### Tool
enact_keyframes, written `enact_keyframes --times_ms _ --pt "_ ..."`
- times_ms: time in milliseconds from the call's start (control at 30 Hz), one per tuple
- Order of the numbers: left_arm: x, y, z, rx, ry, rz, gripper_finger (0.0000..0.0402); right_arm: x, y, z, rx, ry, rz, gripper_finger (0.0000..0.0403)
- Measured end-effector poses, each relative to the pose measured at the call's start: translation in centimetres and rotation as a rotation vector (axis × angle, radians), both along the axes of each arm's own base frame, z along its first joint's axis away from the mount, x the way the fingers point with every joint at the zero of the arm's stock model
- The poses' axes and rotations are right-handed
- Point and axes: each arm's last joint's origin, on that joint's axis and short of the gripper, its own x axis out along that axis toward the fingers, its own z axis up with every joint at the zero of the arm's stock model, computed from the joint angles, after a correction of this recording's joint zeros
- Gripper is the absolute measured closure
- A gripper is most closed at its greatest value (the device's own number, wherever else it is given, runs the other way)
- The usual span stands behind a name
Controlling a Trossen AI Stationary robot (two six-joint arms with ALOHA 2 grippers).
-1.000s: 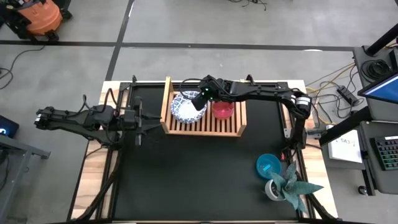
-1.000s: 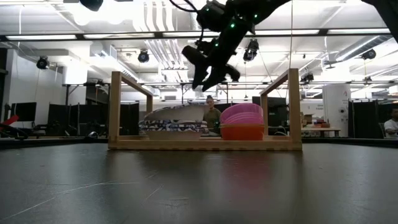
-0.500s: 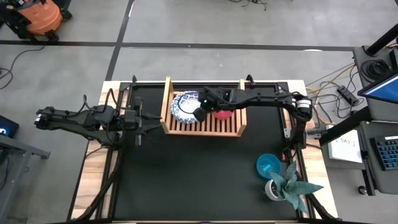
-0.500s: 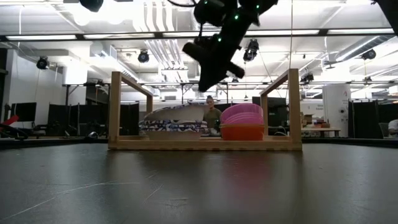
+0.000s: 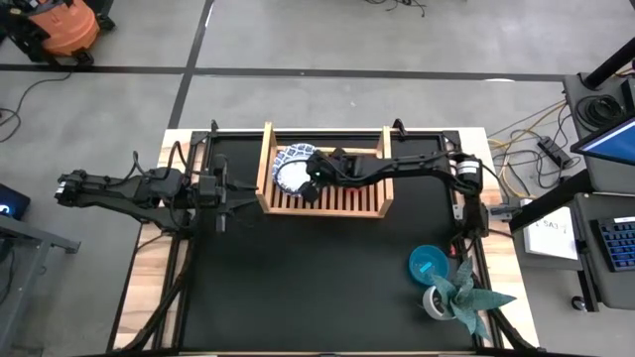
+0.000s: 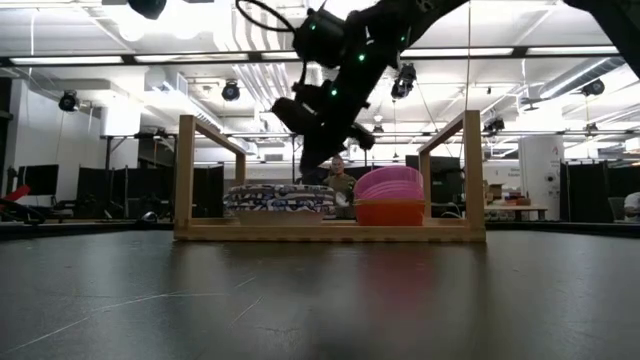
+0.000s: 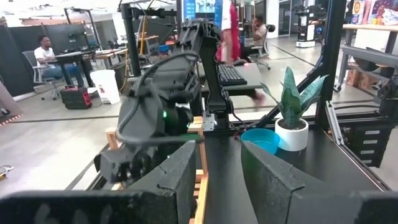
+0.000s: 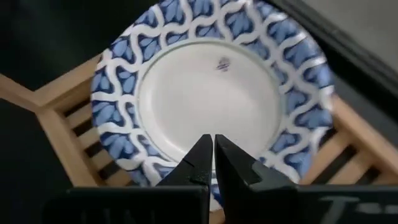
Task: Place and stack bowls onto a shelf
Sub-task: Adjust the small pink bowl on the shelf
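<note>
Right gripper pinched closed and empty above patterned plate on shelf, arm stretched across, left gripper parted beside it

The right arm hides the pink bowl from above.

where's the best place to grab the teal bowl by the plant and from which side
Judging by its pose, grip the small teal plastic bowl at its rim on the side facing away from the potted spiky plant, coming down from above. It sits upright and open on the black table, and the leaves crowd its other edge. The right gripper, fingers shut, is over the wooden rack.
</note>
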Motion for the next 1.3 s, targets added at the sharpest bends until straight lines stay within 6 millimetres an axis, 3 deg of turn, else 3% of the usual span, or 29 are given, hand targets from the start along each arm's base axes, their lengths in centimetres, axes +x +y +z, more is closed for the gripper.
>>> enact_keyframes --times_ms 167,367,800,1300 --pt "0.0 0.0 -0.2 -0.002 0.024 0.0 0.029 -2.4 -0.3 2.5 -0.064 0.081 -0.105 0.0394" --pt "0.1 0.0 -0.3 -0.001 0.029 0.0 0.029 -4.6 -0.1 2.0 -0.048 0.235 -0.246 0.0394" --pt "0.2 0.0 -0.3 0.0 0.03 0.0 0.029 -5.1 1.2 -1.0 -0.011 0.23 -0.292 0.0394" --pt "0.2 0.0 -0.3 0.0 0.032 0.0 0.029 -4.9 2.7 -0.7 0.003 0.213 -0.287 0.0394"
